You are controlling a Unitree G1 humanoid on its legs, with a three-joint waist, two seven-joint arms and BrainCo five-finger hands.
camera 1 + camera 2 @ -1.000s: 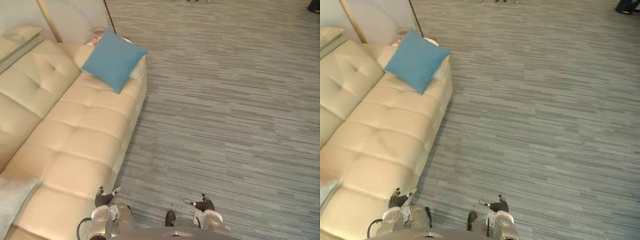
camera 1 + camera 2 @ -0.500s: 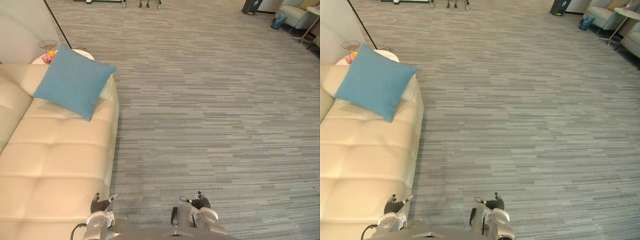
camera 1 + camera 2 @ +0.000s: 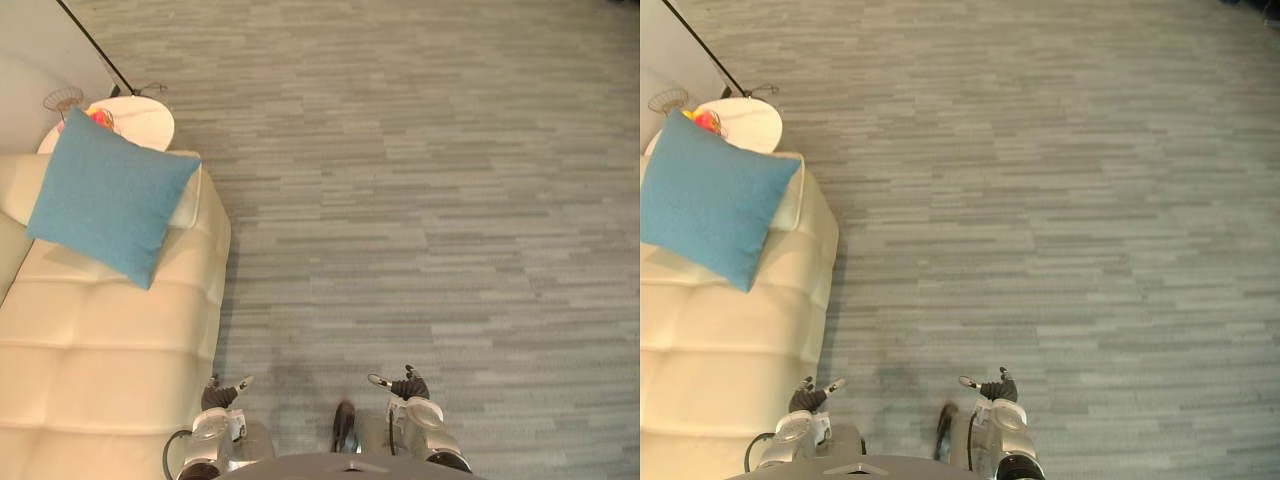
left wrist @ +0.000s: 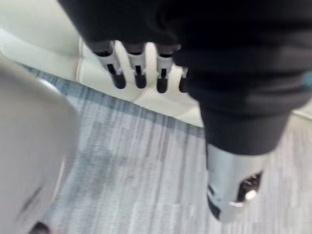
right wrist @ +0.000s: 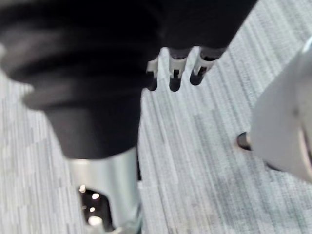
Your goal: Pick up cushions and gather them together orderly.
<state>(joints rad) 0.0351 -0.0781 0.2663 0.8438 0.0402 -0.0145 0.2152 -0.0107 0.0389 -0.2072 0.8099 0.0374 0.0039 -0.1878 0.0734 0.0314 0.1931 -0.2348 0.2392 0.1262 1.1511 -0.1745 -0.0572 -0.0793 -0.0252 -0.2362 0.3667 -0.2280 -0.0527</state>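
Note:
A blue square cushion (image 3: 108,207) leans against the arm at the far end of a cream leather sofa (image 3: 100,340) on my left. Both my hands hang low at the bottom of the eye views, far from the cushion. My left hand (image 3: 220,394) is beside the sofa's front edge, its fingers (image 4: 139,73) straight and holding nothing. My right hand (image 3: 406,386) is over the carpet, its fingers (image 5: 173,73) also straight and holding nothing.
A round white side table (image 3: 135,120) with a wire bowl of fruit (image 3: 66,102) stands beyond the sofa's end, by the wall. Grey striped carpet (image 3: 430,200) stretches ahead and to the right.
The camera has swung and tilted, so the sofa and blue cushion have shifted in the picture and the side table shows more. Both hands still hang low, open.

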